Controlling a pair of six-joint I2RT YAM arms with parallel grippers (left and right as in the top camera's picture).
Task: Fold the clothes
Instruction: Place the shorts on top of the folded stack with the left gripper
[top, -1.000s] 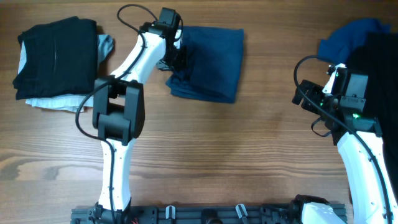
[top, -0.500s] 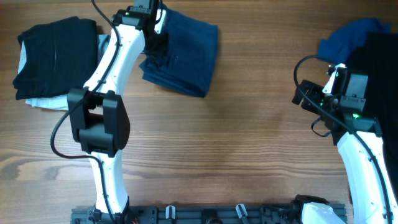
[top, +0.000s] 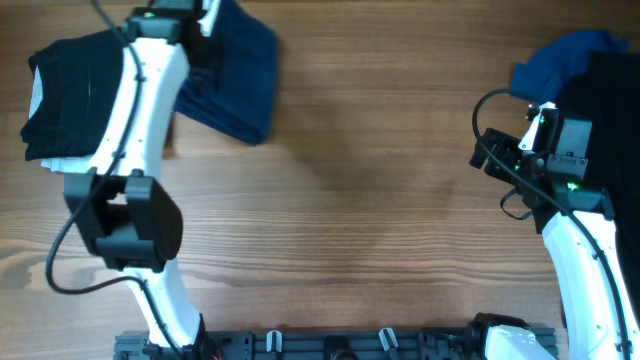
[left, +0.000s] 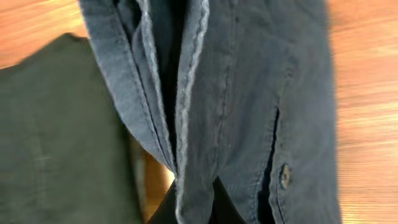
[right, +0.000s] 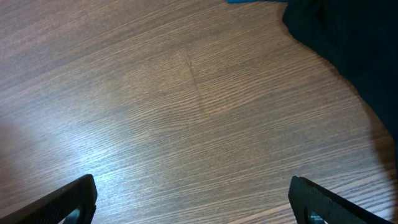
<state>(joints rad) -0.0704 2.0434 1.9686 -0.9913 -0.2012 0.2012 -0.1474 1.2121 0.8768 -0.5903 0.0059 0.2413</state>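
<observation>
The jaws of the left gripper (left: 194, 205) are clenched on a bunched edge of the folded dark blue denim shorts (top: 238, 78). The jaws of the right gripper (right: 193, 199) stand wide apart over bare brown wooden table (top: 380, 200), grasping nothing.

The shorts lie in the upper left of the overhead frame, just right of the stack of folded black fabric (top: 85, 95), which sits on a pale grey-white cloth (top: 45, 160). In the left wrist view the layers hang from the pinch with their hems splayed, the small round button (left: 285, 175) at lower right.

Risks, as I judge them: only one edge is pinched, so the loose layers could slide apart and the fold fall open as it is carried or set down. The trailing cloth could also catch the black stack and drag it askew, or the shorts could land half off it.

The left arm is stretched far toward the top left corner, with its elbow at mid-left and its wrist above the gap between stack and shorts. The right arm is bent at the right edge, its wrist just beside the heap of black cloth (top: 612, 110) and the brighter blue garment (top: 560, 62).
</observation>
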